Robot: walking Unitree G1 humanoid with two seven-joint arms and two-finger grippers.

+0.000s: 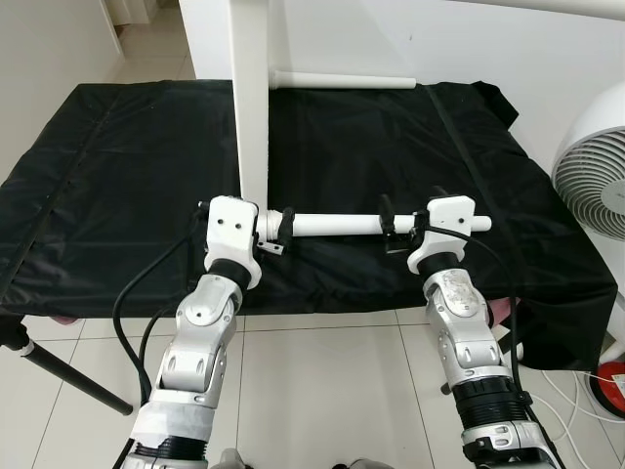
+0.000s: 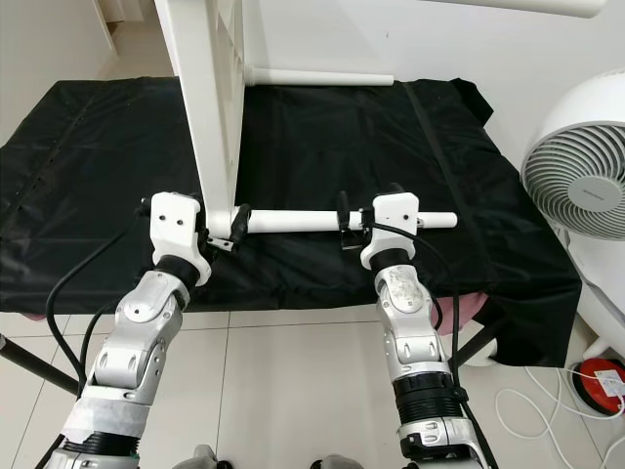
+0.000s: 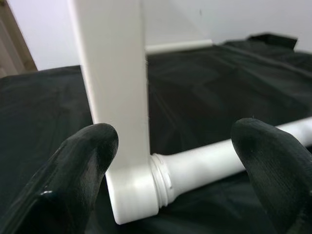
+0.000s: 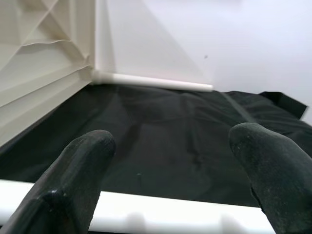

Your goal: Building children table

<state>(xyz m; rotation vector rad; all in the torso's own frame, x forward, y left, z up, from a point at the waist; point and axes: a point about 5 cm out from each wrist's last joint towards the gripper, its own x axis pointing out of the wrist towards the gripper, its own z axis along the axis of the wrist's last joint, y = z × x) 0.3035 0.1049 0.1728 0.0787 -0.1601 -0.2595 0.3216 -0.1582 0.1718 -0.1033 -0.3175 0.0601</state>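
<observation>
Your left gripper (image 1: 276,233) straddles, fingers apart, the near white table leg (image 1: 337,225) where it joins the upright tabletop (image 1: 250,98); your right gripper (image 1: 399,228) stands open over that leg above the black cloth (image 1: 127,166).

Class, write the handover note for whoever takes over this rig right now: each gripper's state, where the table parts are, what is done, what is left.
Left gripper: open, fingers either side of the near leg at its joint with the tabletop.
Right gripper: open, over the same leg nearer its free end.
Tabletop stands on edge on the black cloth. A far leg is also fitted.
Done: the far leg appears seated.
Left: the near leg is not yet fully tight.
</observation>
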